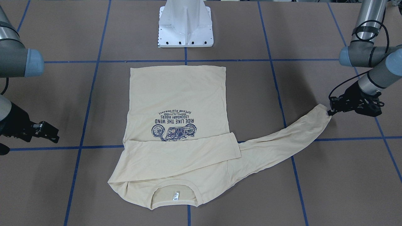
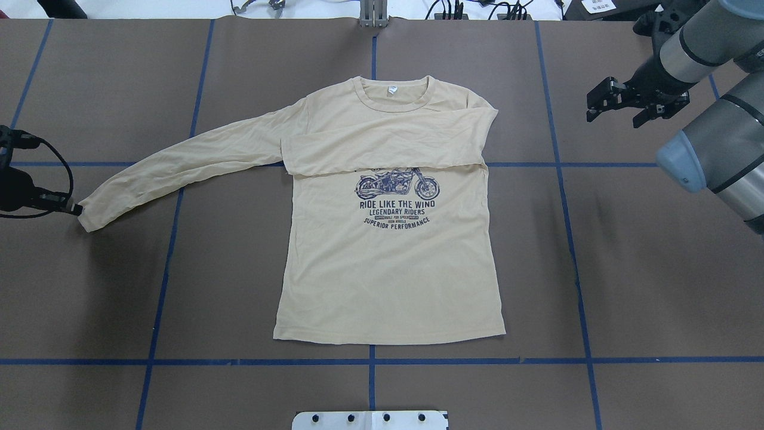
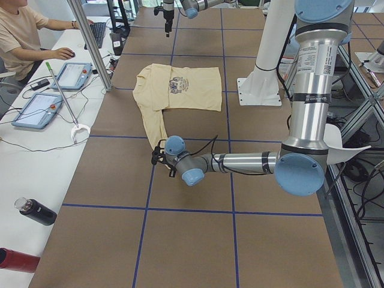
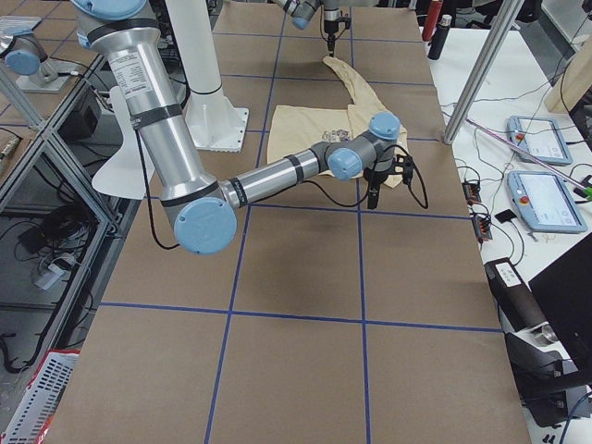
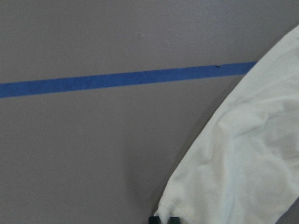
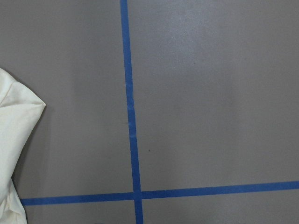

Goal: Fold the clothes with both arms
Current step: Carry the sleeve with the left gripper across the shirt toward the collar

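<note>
The cream-yellow T-shirt (image 2: 388,269) lies flat with its motorcycle print up and its neckline (image 1: 176,201) away from the robot's base. One sleeve (image 2: 388,149) is folded across the chest. The other sleeve (image 2: 191,161) stretches out over the table toward my left side. My left gripper (image 2: 77,209) sits low at that sleeve's cuff (image 1: 323,110). In the left wrist view its fingertips (image 5: 164,219) are pinched together on the cuff edge. My right gripper (image 2: 612,116) hangs open above bare table beyond the shirt's folded shoulder, holding nothing.
The white pedestal base (image 1: 186,28) stands behind the shirt's hem. Blue tape lines (image 6: 132,140) grid the brown table. Along the far side, a white bench holds tablets (image 3: 36,108), bottles (image 3: 36,211) and cables, and a person (image 3: 18,30) sits there.
</note>
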### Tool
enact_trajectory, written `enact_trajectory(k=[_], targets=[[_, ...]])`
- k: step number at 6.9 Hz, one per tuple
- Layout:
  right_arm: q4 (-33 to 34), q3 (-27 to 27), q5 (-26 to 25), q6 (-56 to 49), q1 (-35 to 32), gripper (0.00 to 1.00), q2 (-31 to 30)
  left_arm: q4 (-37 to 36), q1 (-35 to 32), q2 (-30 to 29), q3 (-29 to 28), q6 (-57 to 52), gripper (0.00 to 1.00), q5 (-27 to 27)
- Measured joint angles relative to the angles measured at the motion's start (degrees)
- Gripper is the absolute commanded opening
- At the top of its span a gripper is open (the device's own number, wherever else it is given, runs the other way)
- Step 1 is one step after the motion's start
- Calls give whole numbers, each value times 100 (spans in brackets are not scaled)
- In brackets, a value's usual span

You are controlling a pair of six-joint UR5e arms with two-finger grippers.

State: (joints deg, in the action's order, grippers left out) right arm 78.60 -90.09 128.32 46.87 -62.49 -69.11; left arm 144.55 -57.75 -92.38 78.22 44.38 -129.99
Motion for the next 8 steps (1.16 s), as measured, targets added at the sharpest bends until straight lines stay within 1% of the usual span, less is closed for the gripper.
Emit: enact_trajectory(k=[1,2,4,5,6,8], targets=[[-1,0,0,-1,0,96,-3,6,-3,24,97,6,0,-5],[-2,0,0,-2,0,96,-5,-41,-21,50,359,21,0,-46],[-8,0,-6,-2,-2,96,-6,-431,-50,22,1158,104,0,-116],[-15,0,-6,-4,-5,96,-23,-879,-40,-227,1483,300,0,-95],[-27,2,-6,-8,-7,96,-53,-1369,-25,-718,1618,603,0,-74],[-46,34,-24,-19,-6,96,-87,-2203,182,-1835,1545,1256,0,-11]])
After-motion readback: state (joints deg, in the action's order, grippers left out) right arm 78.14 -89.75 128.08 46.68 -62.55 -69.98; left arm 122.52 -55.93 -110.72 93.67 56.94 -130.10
